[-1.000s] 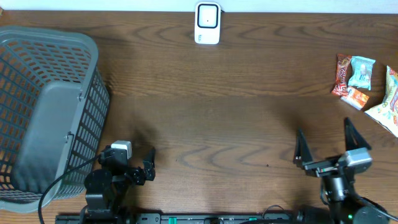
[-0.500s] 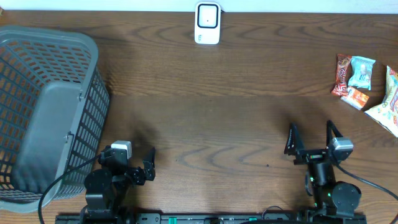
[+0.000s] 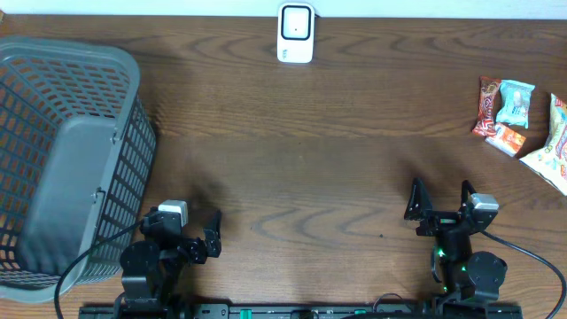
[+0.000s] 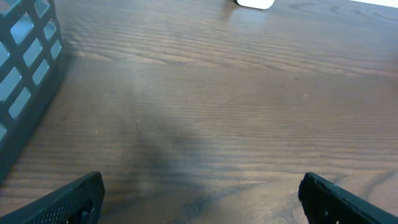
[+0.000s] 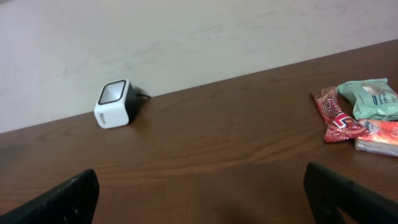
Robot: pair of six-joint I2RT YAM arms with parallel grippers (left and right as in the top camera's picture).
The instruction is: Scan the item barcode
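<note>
Though partly beyond the right edge, pale packet [image 3: 551, 155] beside smaller packets [image 3: 515, 102]

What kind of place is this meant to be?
Probably a mock shop checkout on a wooden table: a white barcode scanner at the far edge, snack packets on the right, a grey mesh basket on the left.

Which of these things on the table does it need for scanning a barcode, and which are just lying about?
For the job: white barcode scanner; snack packets, one presumably the item.
Just lying about, seemingly: grey basket.
</note>
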